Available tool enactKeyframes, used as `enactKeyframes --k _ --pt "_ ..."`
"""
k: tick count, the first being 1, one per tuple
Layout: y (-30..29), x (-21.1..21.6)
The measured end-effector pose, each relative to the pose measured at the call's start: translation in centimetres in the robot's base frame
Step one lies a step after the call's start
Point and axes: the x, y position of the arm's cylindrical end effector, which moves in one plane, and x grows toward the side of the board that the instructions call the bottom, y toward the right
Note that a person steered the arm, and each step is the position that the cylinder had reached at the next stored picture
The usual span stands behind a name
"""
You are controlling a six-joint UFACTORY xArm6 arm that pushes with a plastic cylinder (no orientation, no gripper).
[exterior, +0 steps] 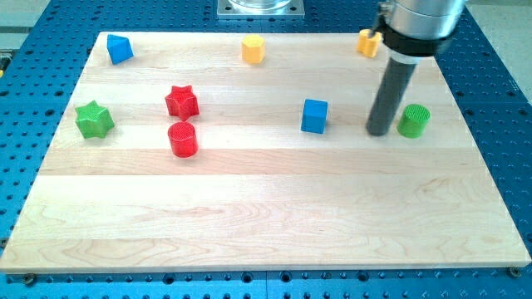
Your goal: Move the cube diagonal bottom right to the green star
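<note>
The blue cube [314, 115] sits right of the board's middle, in its upper half. The green star [94, 120] lies far off at the view's left edge of the board. My tip [381, 132] rests on the board to the right of the blue cube, with a clear gap between them. It stands just left of a green cylinder [413, 121], almost touching it.
A red star [182, 101] and a red cylinder [182, 139] stand between the cube and the green star. Along the top edge lie a blue block [120, 49], a yellow block [253, 49] and an orange-yellow block [369, 42]. The wooden board [266, 224] lies on a blue perforated table.
</note>
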Motion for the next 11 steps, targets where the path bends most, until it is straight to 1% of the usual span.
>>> enactKeyframes --k 1,2,3,4,5,6,7,8,9,11 --pt "-4.9 -0.3" --pt "-8.5 -0.8" --pt "-7.4 -5.0" --pt "-13.0 0.2" --pt "-18.2 6.9" --pt "-22.1 8.4" --pt "-23.0 7.0" --pt "-27.4 9.5" --pt "-28.4 11.1" --pt "-28.2 6.0"
